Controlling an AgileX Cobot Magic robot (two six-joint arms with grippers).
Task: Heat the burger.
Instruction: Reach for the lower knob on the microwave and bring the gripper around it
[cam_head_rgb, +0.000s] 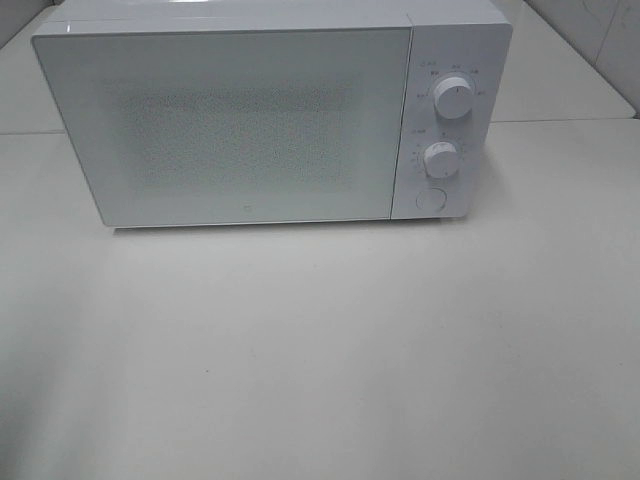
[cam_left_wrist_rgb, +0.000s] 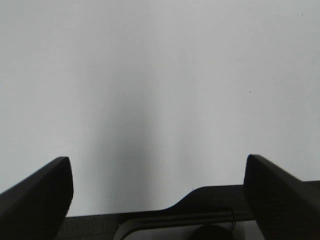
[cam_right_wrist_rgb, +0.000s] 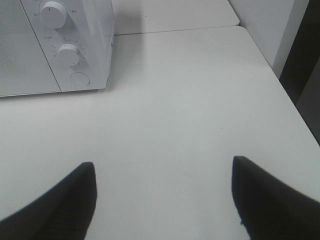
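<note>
The burger is not in view in any frame. A white microwave (cam_head_rgb: 270, 115) stands at the back of the white table (cam_head_rgb: 320, 350) with its door shut; I cannot see inside. It has two round knobs (cam_head_rgb: 453, 98) and a round button (cam_head_rgb: 431, 198) on its right panel. The microwave's knob side also shows in the right wrist view (cam_right_wrist_rgb: 65, 45). My left gripper (cam_left_wrist_rgb: 160, 200) is open and empty over bare white surface. My right gripper (cam_right_wrist_rgb: 162, 200) is open and empty above the table, in front of and to the right of the microwave. Neither gripper shows in the exterior high view.
The table's right edge (cam_right_wrist_rgb: 295, 105) runs close to a dark gap beside a white wall. A second white surface (cam_head_rgb: 560, 80) lies behind the microwave.
</note>
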